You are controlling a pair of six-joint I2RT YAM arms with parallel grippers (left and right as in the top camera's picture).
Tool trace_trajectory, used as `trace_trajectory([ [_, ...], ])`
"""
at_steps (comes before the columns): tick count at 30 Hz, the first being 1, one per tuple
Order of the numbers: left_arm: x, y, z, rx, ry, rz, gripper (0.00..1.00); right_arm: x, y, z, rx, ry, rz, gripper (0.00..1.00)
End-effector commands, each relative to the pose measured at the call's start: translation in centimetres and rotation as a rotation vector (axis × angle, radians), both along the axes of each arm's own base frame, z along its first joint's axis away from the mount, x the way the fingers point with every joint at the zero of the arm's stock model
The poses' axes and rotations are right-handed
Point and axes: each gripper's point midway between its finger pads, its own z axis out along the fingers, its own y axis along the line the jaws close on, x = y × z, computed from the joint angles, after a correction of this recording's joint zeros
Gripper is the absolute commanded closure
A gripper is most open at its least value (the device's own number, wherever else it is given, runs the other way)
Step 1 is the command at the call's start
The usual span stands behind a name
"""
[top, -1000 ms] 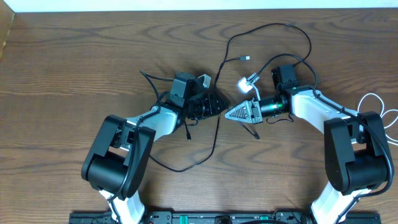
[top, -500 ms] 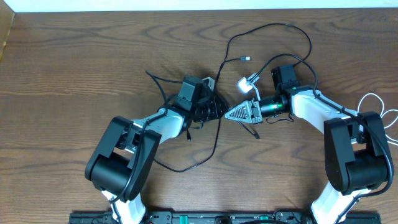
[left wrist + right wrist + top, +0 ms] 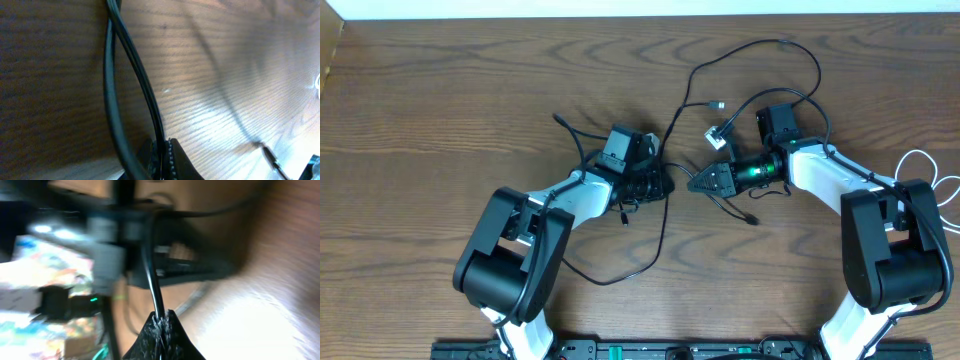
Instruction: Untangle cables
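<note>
The long black cable (image 3: 817, 70) loops from the back of the table down between both arms to the front. My left gripper (image 3: 663, 185) is shut on one strand of it at the table's middle. In the left wrist view that black cable (image 3: 142, 80) runs into the shut left gripper (image 3: 162, 150), with a second strand beside it. My right gripper (image 3: 695, 184) faces the left one a short way apart and is shut on the black cable (image 3: 152, 280), which rises from the right gripper (image 3: 161, 316). A white cable (image 3: 927, 160) lies at the far right edge.
One small plug end lies just behind the grippers. Another plug end (image 3: 752, 218) lies in front of the right arm. The table's back edge (image 3: 640, 14) runs along the top.
The left gripper has closed on the black cable and shifted slightly toward the front. The right gripper has turned on its wrist, and the cable end in front of it has slid right.
</note>
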Motion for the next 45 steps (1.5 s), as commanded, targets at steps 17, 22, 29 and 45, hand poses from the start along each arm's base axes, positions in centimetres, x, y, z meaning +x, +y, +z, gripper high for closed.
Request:
trace_trajectory([
  [17, -5.5, 8.6, -5.0, 0.400, 0.141, -0.149, 0.93, 3.1, -16.9, -9.2, -1.132, -0.044, -0.437, 0.99],
  [22, -6.4, 14.4, -5.4, 0.545, 0.318, 0.085, 0.93, 2.9, -18.3, -9.1, -1.206, -0.049, -0.452, 0.99],
  [29, -7.2, 19.1, -5.2, 0.512, 0.444, 0.211, 0.92, 2.7, -19.2, -9.1, -1.212, -0.027, -0.469, 0.99],
  [45, -8.1, 26.1, -5.5, 0.465, 0.567, 0.494, 0.93, 2.3, -23.1, -9.3, -1.166, 0.165, -0.737, 0.99],
])
